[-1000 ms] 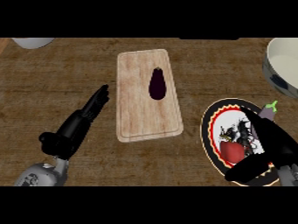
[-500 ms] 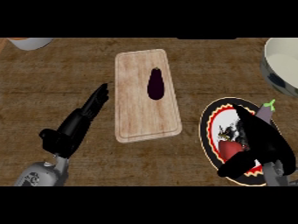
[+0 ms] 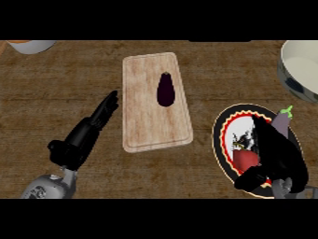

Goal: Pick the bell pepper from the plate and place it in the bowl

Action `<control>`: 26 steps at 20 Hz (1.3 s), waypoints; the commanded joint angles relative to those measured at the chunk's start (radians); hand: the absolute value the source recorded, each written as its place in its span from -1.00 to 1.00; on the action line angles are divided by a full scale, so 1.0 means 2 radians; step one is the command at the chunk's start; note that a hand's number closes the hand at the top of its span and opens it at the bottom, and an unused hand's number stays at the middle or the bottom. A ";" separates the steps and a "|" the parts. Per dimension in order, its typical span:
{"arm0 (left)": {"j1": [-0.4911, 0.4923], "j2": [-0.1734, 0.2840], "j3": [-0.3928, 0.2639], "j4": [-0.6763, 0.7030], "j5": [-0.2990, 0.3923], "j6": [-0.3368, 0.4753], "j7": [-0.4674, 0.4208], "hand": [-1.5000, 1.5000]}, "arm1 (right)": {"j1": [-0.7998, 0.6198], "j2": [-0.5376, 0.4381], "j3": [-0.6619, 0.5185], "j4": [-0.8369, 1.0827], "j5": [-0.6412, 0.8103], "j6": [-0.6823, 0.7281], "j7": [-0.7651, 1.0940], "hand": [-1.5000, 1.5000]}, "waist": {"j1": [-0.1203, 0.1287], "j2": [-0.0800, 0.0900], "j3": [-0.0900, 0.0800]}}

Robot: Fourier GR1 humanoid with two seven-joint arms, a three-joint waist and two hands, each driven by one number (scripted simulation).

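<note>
Wooden counter (image 3: 51, 107), red bell pepper (image 3: 246, 160) on plate (image 3: 224, 128), orientation unclear, right robot hand (image 3: 278, 156) spread above it

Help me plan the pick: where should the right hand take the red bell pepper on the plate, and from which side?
Grip the bell pepper across its rounded body, coming from above. The right hand covers its right side, and the plate lies flat beneath it.

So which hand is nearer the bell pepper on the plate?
Right. The right hand is over the plate, right beside the red bell pepper; the left hand is far off, left of the cutting board.
</note>
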 commanded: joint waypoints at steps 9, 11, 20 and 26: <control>0.008 0.008 0.032 0.009 0.001 -0.037 -0.021 0.00 | 0.018 0.059 -0.023 0.046 0.050 0.031 0.050 -1.00 | 0.001 0.001 0.000; 0.011 0.001 0.030 0.005 -0.004 -0.038 -0.014 0.00 | 0.056 0.058 -0.024 0.033 0.070 0.006 0.028 -1.00 | -0.001 0.000 0.000; -0.005 -0.022 0.060 0.010 -0.018 -0.060 0.004 0.00 | 0.042 0.081 -0.081 0.102 0.089 0.009 -0.067 -1.00 | 0.000 0.001 0.000; 0.014 -0.043 0.054 0.039 -0.046 -0.062 -0.041 0.00 | 0.031 0.080 -0.088 0.112 0.135 -0.026 -0.129 1.00 | 0.000 0.001 0.000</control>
